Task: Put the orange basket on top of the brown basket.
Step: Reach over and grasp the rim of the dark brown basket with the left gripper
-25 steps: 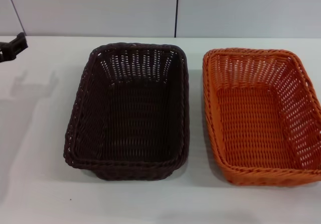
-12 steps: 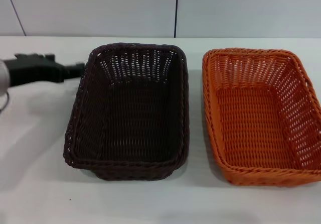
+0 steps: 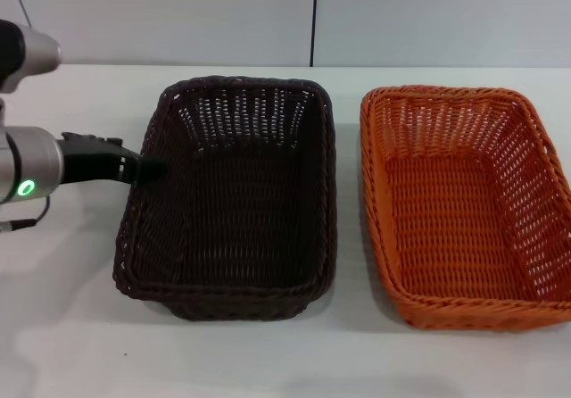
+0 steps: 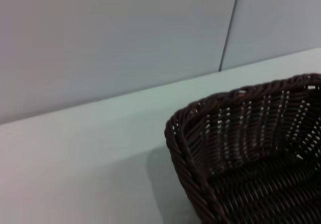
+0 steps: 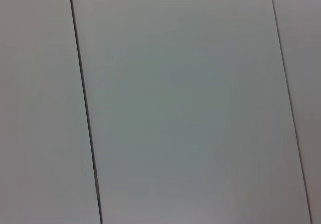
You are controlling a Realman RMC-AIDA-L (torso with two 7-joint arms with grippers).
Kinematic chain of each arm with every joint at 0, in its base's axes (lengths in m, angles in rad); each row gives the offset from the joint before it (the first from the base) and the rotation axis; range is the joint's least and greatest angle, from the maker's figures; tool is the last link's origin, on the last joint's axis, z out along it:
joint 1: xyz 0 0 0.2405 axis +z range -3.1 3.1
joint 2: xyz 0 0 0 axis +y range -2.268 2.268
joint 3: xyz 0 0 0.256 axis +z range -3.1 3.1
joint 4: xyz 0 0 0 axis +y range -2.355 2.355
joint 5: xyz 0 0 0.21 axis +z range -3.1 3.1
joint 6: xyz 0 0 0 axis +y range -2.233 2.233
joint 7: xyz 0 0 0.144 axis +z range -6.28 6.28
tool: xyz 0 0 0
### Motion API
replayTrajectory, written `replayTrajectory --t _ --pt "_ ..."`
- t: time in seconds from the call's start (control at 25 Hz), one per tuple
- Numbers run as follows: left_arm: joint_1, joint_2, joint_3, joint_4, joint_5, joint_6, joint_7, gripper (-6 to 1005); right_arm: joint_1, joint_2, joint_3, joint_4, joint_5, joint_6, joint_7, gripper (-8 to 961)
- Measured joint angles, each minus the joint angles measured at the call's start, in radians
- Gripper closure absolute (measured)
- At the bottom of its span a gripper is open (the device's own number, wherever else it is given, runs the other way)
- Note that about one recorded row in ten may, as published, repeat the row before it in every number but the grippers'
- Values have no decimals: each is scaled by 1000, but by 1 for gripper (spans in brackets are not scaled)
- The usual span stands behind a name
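Note:
The brown basket (image 3: 234, 197) stands in the middle of the white table, empty. To its right, a small gap away, sits the orange basket (image 3: 464, 203), also empty. My left gripper (image 3: 150, 168) reaches in from the left and its dark tip is at the brown basket's left rim. The left wrist view shows a corner of the brown basket (image 4: 251, 153) on the table. My right gripper is out of view; its wrist view shows only a wall.
The white table (image 3: 62, 327) runs to a pale panelled wall (image 3: 268, 14) at the back. My left arm's silver body (image 3: 27, 170) with a green light is over the table's left part.
My left arm has come in from the far left edge, moving right and toward the front, until its gripper reached the brown basket's left rim. The baskets have not moved.

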Motion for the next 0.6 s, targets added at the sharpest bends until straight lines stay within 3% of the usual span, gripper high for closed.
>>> replayTrajectory --t 0.6 --pt "-48 -1 10 94 0 -5 -15 207 -3 0 1 0 0 0 0 237"
